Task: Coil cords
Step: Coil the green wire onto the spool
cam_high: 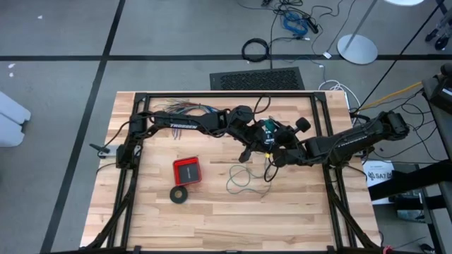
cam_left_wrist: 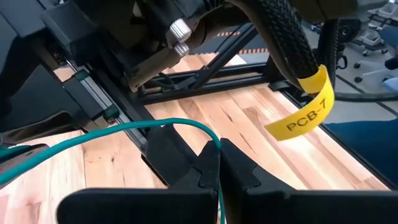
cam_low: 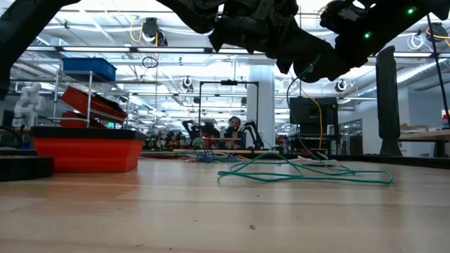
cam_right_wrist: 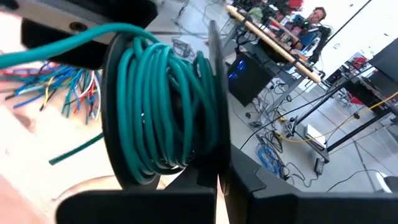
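On the left of the table sit a red tray [cam_high: 187, 170] and a black ring [cam_high: 179, 195], both out of play. Mid-table, our left gripper [cam_left_wrist: 217, 163] pinches the teal wire [cam_left_wrist: 124, 127], feeding it. Our right gripper [cam_right_wrist: 217, 171] is clamped on the spool [cam_right_wrist: 165, 109], already thick with turns. A loose tail [cam_high: 247, 180] lies on the wood below, so winding looks well along, not finished.
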`<state>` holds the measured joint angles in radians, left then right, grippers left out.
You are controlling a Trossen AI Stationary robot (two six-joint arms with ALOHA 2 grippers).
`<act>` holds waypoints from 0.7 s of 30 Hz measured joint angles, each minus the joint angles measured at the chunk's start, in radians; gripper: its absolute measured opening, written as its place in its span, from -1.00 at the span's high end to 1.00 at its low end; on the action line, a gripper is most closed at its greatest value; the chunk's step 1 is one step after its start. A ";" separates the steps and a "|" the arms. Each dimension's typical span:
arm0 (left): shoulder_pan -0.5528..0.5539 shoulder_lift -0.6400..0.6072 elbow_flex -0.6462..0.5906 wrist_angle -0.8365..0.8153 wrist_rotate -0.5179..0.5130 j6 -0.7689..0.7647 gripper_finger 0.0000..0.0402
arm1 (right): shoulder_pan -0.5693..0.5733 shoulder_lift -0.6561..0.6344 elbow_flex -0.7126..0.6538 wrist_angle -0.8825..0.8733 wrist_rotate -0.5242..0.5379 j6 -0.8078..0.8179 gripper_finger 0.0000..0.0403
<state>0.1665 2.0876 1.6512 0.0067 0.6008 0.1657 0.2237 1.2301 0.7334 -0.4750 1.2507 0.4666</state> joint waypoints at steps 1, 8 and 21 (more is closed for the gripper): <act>0.000 0.000 0.000 0.000 -0.005 -0.002 1.00 | 0.000 0.000 0.000 0.001 0.005 0.008 1.00; -0.004 -0.018 0.000 -0.014 -0.087 -0.001 1.00 | 0.001 0.000 0.000 0.005 0.024 0.072 1.00; -0.041 -0.091 -0.002 -0.062 -0.239 0.111 1.00 | 0.006 -0.045 0.004 0.116 0.021 0.018 1.00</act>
<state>0.1252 1.9967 1.6497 -0.0557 0.3614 0.2763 0.2295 1.1853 0.7378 -0.3594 1.2719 0.4842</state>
